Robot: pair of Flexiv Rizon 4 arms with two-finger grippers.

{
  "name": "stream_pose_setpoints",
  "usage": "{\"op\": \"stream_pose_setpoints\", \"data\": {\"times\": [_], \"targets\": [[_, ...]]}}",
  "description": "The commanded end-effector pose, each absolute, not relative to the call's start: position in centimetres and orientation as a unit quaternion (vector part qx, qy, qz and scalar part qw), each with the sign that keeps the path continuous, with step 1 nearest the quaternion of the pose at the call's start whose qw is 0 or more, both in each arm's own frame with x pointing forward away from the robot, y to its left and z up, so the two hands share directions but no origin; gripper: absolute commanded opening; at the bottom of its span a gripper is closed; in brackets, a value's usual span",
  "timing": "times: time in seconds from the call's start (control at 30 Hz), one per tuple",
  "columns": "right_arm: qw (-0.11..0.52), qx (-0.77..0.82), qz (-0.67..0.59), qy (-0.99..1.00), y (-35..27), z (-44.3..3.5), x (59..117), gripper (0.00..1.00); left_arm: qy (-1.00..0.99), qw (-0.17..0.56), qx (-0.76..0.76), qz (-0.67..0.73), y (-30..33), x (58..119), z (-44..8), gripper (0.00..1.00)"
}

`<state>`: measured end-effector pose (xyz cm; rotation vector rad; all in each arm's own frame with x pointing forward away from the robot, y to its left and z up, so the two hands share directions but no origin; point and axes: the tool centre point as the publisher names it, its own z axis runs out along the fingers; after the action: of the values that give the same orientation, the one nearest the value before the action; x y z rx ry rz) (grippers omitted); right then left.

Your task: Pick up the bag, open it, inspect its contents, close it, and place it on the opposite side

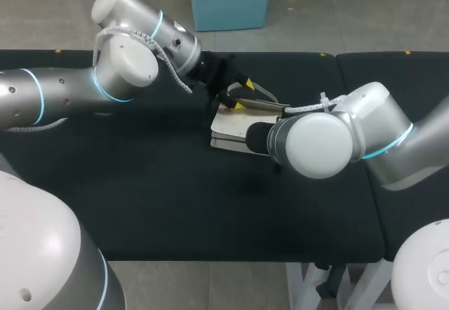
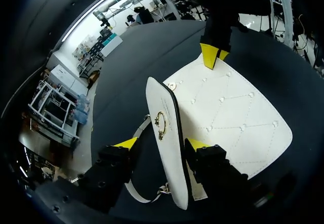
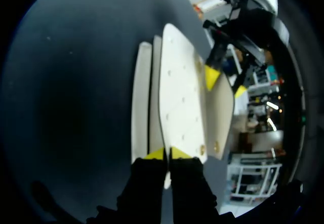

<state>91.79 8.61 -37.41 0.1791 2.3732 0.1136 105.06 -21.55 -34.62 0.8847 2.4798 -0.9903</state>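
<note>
- The white quilted bag [image 1: 235, 124] lies at centre frame on the black table [image 1: 140, 184]. The right gripper [image 3: 167, 154] is pinched tight on the bag's near edge.
- The left gripper [image 2: 161, 144] is spread wide, with the raised flap [image 2: 167, 133] standing between its fingers. A gap shows on one side, so nothing clamps it.
- Risk: pull away now and that loose flap could flop shut before any inspection.
- Risk: lift harder and the thin pinch could slip, dragging the bag.
</note>
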Motion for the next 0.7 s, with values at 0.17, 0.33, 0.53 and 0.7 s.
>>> {"op": "stream_pose_setpoints", "data": {"times": [0.17,0.33,0.53,0.7], "targets": [[0.376,0.067,0.050,0.923,8.3,-37.8,91.6,0.00,0.875,0.147,0.306,-0.346,-22.8,106.7,-35.7,0.55],[0.376,0.067,0.050,0.923,8.3,-37.8,91.6,0.00,0.879,0.139,0.303,-0.340,-23.3,107.2,-36.0,0.49],[0.376,0.067,0.050,0.923,8.3,-37.8,91.6,0.00,0.885,0.131,0.297,-0.334,-23.4,107.6,-36.4,0.36],[0.376,0.067,0.050,0.923,8.3,-37.8,91.6,0.00,0.888,0.125,0.293,-0.331,-23.4,108.0,-36.7,0.38]]}}
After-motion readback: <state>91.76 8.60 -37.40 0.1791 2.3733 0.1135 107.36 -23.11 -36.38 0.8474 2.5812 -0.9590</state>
